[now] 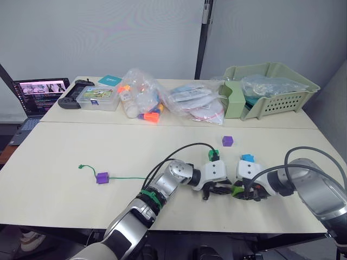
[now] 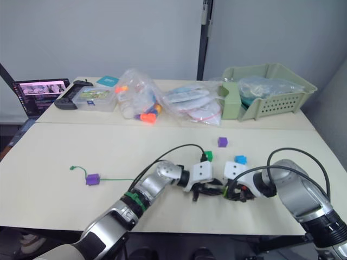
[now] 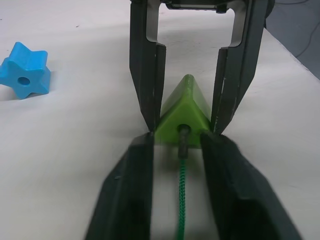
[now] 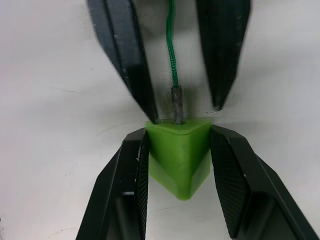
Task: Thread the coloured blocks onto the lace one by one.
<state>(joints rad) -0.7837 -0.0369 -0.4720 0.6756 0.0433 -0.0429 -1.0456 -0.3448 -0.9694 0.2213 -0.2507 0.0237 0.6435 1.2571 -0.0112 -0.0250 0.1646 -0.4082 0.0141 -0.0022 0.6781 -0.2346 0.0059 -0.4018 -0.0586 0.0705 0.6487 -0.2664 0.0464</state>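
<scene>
Right hand (image 4: 177, 165) clamped on lime block (image 4: 178, 150) low over desk (image 1: 81, 151), left hand (image 3: 176, 150) part-open around lace (image 3: 181, 200), tip just entering hole; could slip out or jam if block tilts

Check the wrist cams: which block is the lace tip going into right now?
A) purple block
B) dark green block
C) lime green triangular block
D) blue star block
C: the lace's stiff tip sits at the hole of the lime green triangular block, which the right gripper clamps between its fingers; the left gripper flanks the cord, and the blue star block lies apart on the table.
</scene>
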